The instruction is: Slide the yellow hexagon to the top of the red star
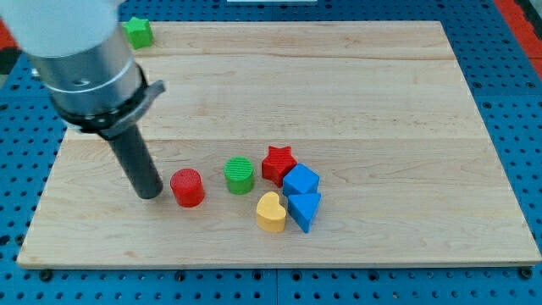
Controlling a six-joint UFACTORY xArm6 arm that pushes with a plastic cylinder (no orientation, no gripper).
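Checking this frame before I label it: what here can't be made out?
Camera view only:
- No yellow hexagon shows; the one yellow block looks heart-shaped.
- Green block, view's top left: partly hidden by the arm, shape unclear.
- My tip, left of the red cylinder: contact unclear.

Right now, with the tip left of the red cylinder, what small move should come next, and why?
Probably slide my tip toward the view's right, pushing against the red cylinder: the yellow block lies beyond it, under the red star.

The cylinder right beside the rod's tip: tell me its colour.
Red. The red cylinder stands just to the view's right of my tip, seen plainly in the camera view.
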